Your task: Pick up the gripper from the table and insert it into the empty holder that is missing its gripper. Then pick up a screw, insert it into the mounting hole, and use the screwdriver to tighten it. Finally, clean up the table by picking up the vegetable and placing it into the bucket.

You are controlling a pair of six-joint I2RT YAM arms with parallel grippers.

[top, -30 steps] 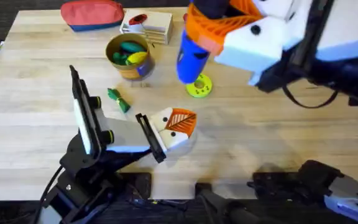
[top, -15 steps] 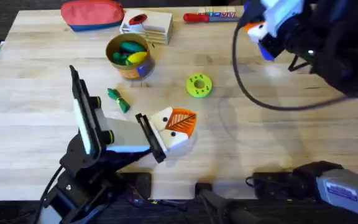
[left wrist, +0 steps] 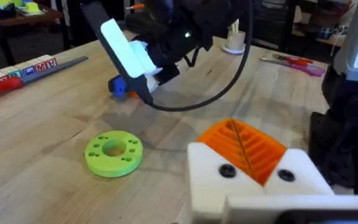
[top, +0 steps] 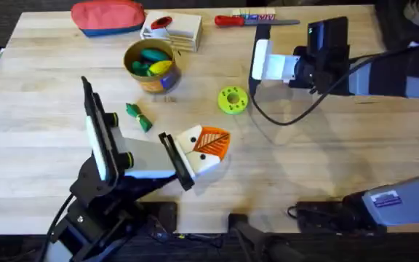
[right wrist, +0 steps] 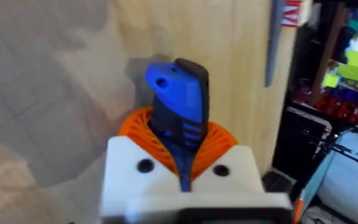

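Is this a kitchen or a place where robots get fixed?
Probably a robot workshop or lab, not a kitchen. A wooden table holds a red-handled file and a green disc, and the right gripper holds a blue screwdriver.

Right gripper (top: 262,60) has dropped away from under the overhead cam, where it loomed large and blurred 1 s ago, covering the edge of the green disc (top: 232,100). It has moved out over the far right part of the table; arm now stretched in from the right edge. Disc is fully uncovered again, lying near the gripper, toward the robot's side of it. Red-handled file (top: 254,20), mostly hidden 1 s ago, shows just beyond the gripper at the far edge. The screwdriver (right wrist: 178,102) has gone along, clamped between the orange pads (right wrist: 216,138) in the right wrist view; its blue end (left wrist: 117,86) pokes out beside the gripper in the left wrist view.
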